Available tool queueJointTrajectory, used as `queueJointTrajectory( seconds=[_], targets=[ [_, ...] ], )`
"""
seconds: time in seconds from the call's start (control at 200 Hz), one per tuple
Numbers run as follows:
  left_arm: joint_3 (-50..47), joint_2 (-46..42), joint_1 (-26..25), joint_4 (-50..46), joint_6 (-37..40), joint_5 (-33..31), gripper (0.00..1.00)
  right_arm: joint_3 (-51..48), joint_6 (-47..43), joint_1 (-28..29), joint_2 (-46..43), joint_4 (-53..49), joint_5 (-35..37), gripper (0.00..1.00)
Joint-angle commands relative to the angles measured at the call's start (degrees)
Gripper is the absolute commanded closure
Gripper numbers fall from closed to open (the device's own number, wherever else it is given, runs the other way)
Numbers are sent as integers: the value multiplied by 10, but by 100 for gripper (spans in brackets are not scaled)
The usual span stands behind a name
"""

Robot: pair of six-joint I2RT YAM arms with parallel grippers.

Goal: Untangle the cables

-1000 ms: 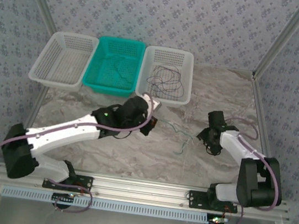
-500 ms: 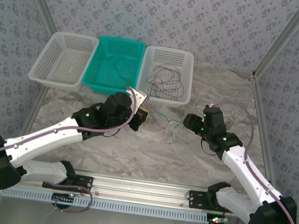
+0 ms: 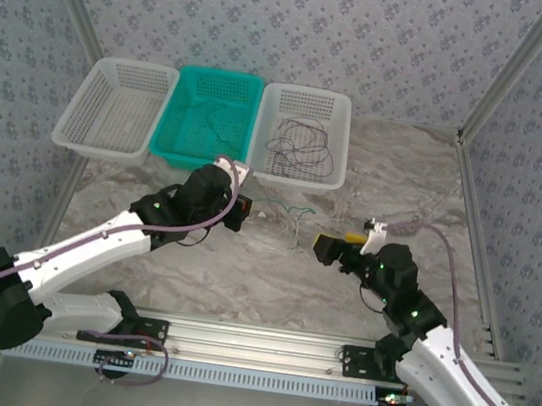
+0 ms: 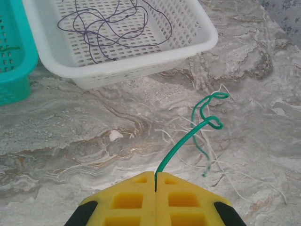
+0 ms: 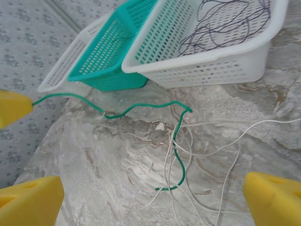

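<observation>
At the far edge of the worktop [image 3: 241, 270], three baskets sit in a row: white basket [image 3: 97, 146], teal basket [image 3: 196, 160], second white basket [image 3: 295, 178] with dark cables [image 3: 299, 144] looped inside. In front of the teal basket is the left gripper [image 3: 241, 207], jaws closed tight on one end of a green cable [image 4: 186, 136]. The cable runs right, kinks, and drops among tangled white wires [image 5: 211, 129] on the worktop. The right gripper [image 3: 328, 247] is near that tangle, jaws wide apart, holding nothing.
</observation>
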State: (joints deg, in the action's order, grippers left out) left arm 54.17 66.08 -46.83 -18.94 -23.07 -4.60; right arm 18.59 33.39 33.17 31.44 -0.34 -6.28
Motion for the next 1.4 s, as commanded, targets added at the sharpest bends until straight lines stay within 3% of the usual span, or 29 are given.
queueJointTrajectory(
  seconds=[0.0,0.185,0.295,0.36,0.415,0.595,0.785,1.044,1.214,1.314,1.394],
  targets=[
    [14,2,2,24,-11,19,100,-24,-2,29,22,72,12,0],
    [18,-6,2,22,-16,26,100,23,-33,91,179,121,77,0],
    [18,-14,2,23,-17,45,100,52,-34,98,284,162,88,9],
    [24,-15,4,17,-17,58,100,55,-29,101,330,193,122,18],
    [27,-19,3,15,-21,60,100,52,-17,101,359,209,171,33],
    [27,-69,35,22,-43,79,100,38,29,82,390,135,330,61],
    [41,-126,106,-20,-29,94,100,0,44,14,337,90,308,77],
    [51,-151,216,-55,-16,134,100,-10,96,-60,247,-33,323,65],
    [74,-143,230,-48,-10,154,100,1,71,-73,187,-54,305,63],
    [88,-132,230,-27,-9,185,100,6,2,-68,143,2,210,40],
    [101,-115,229,-27,-11,210,100,-7,-60,-52,123,122,66,18]
  ],
)
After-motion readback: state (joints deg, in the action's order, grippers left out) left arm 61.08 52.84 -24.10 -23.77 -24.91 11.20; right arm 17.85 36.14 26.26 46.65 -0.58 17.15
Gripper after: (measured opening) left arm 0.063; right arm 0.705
